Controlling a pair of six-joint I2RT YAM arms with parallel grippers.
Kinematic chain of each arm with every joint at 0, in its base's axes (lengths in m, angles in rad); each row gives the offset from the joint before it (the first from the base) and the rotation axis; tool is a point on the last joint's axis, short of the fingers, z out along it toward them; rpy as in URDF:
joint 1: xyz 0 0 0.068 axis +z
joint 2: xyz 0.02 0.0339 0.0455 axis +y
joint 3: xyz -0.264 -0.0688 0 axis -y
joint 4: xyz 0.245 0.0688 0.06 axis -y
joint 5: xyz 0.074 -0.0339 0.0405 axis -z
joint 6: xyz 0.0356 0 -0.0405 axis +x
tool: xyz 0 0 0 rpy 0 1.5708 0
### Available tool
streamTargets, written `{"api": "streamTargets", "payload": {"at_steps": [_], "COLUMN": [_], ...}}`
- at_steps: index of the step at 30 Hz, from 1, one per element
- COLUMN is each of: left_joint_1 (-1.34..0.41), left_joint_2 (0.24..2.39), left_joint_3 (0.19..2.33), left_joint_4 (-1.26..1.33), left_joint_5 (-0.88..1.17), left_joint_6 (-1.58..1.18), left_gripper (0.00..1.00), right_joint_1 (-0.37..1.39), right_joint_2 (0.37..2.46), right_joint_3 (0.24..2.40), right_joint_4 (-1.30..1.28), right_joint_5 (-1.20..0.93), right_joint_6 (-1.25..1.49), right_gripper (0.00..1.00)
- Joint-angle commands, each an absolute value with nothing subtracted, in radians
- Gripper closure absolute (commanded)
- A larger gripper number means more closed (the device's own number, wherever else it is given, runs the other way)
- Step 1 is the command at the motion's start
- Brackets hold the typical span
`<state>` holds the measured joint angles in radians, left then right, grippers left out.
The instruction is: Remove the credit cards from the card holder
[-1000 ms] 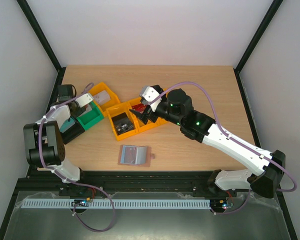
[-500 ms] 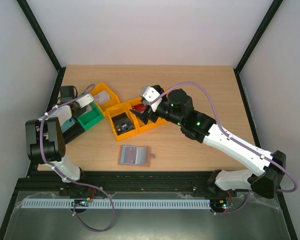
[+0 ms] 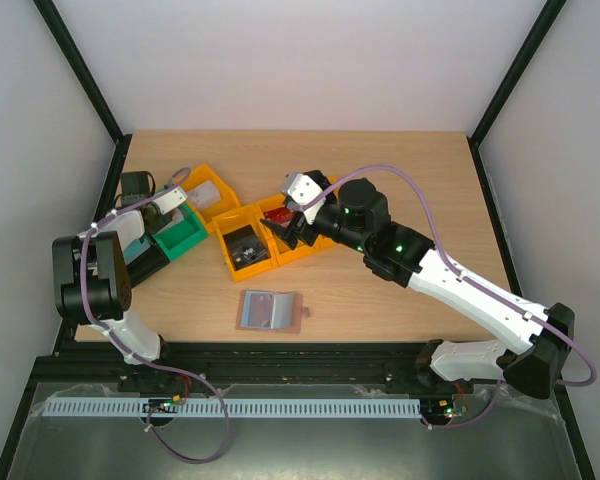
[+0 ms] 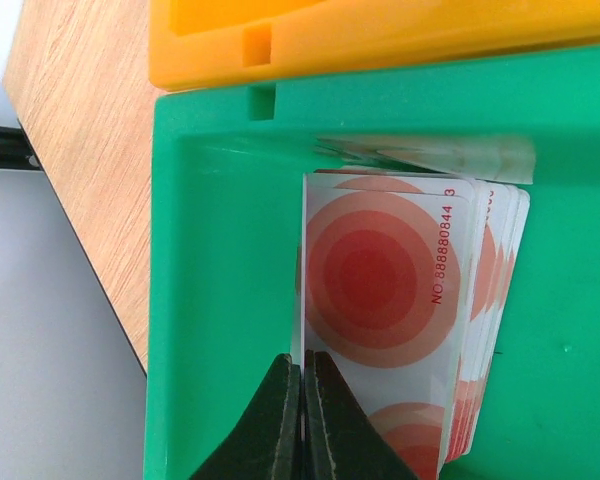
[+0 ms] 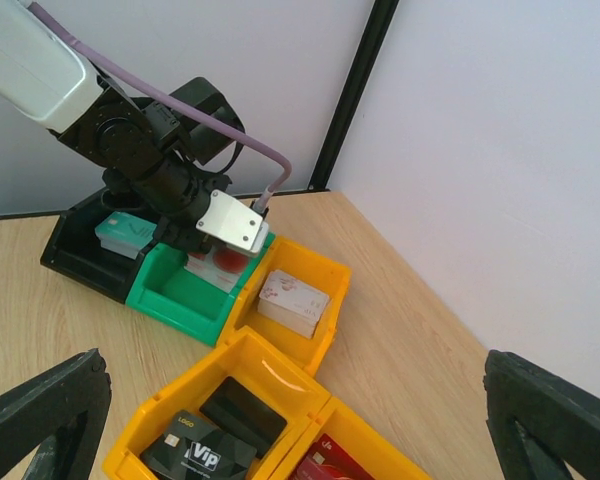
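The left gripper (image 4: 302,375) has its two fingers pressed together on the near edge of a card (image 4: 380,270) printed with red rings. The card stands on edge inside the green bin (image 4: 210,300), leaning against a stack (image 4: 500,300) of similar ones. This looks like the drop-off. To do it well, keep the card flat against the stack, open the fingers only a little so it settles without tipping, then lift straight out, clear of the bin wall. The right gripper (image 5: 292,400) hangs over the orange bins (image 5: 280,360) with its fingers spread wide, holding nothing. The card holder (image 3: 268,310) lies open on the table (image 3: 380,160) near the front edge, well apart from both grippers; I cannot tell whether any cards remain inside
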<state>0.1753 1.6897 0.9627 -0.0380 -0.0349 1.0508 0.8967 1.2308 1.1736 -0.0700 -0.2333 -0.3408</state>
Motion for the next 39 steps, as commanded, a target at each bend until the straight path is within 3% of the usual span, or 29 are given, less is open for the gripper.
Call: {"api": "streamTargets", "payload": {"at_steps": [1,7,13,18,27,33,39], "left_joint_1": [0.181,0.182,0.182,0.183,0.207,0.258,0.262], "left_joint_2": [1.716,1.717,1.712,1.718,1.665,1.595,1.496], "left_joint_3": [0.947,0.952,0.954,0.959,1.018,1.076,1.133], "left_joint_4": [-0.039,-0.046,-0.049,-0.031,-0.110,-0.176,-0.324], "left_joint_5": [-0.049,-0.046,-0.041,-0.050,0.092,0.281,0.507], "left_joint_6": [1.048,1.037,1.030,1.015,0.951,0.891,0.778], "left_gripper": [0.98,0.97,0.90,0.72,0.29,0.12,0.10], "right_joint_1": [0.892,0.891,0.892,0.893,0.892,0.893,0.890], "right_joint_2": [1.203,1.191,1.193,1.184,1.181,1.187,1.246], "right_joint_3": [1.164,1.159,1.157,1.155,1.155,1.180,1.261], "right_joint_4": [-0.060,-0.059,-0.057,-0.058,-0.061,-0.067,-0.112], "right_joint_5": [-0.237,-0.239,-0.245,-0.253,-0.266,-0.238,-0.158], "right_joint_6": [-0.350,-0.350,-0.352,-0.353,-0.352,-0.298,-0.103], "right_gripper": [0.01,0.01,0.01,0.01,0.01,0.01,0.01]}}
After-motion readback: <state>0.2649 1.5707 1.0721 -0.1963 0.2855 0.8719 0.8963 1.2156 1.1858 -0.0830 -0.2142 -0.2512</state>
